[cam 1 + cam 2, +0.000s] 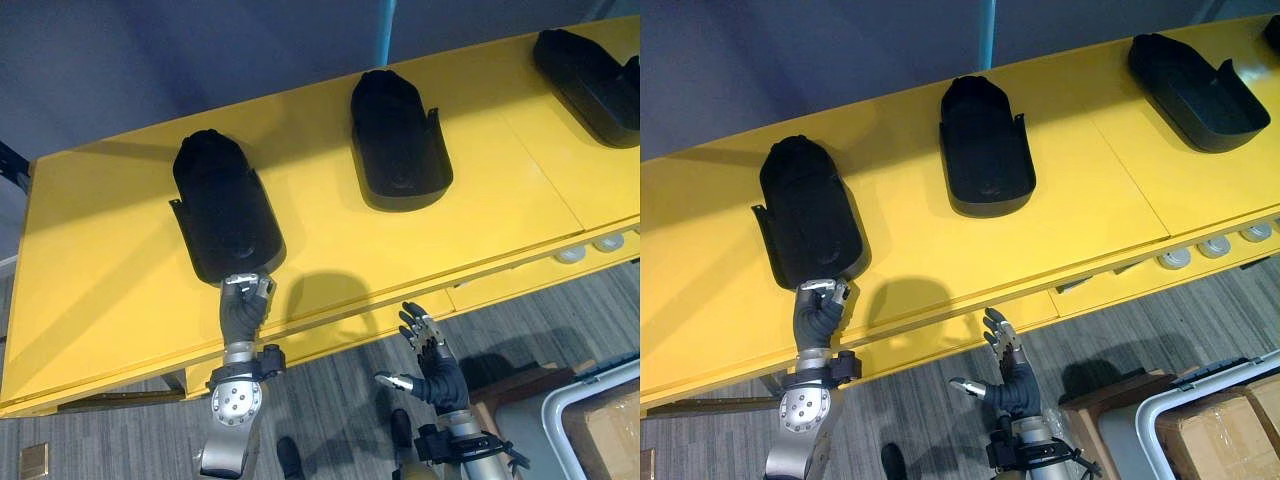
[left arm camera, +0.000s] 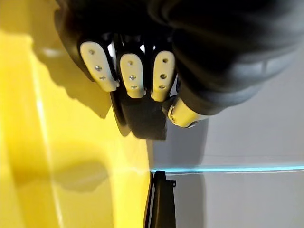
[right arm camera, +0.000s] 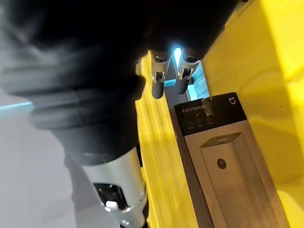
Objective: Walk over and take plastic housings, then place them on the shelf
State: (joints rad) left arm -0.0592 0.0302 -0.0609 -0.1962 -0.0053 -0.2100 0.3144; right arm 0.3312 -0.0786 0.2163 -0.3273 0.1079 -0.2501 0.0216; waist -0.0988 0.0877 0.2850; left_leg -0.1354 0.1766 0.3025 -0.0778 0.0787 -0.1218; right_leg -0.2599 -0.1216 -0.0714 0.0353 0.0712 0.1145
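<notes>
The left hand [image 1: 244, 303] clasps the near rim of the leftmost black moulded plastic housing [image 1: 225, 205] lying on the long yellow shelf [image 1: 100, 260], with a middle housing [image 1: 398, 140] and a far-right housing [image 1: 590, 85] alongside, while the right hand [image 1: 430, 355] hangs with fingers spread, near the shelf's front edge.

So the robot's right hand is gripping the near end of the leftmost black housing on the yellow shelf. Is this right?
Not quite. It is the left hand that grips the near end of the leftmost black housing on the yellow shelf, as the left eye view shows. The right hand is open in front of the shelf's edge and holds nothing.
</notes>
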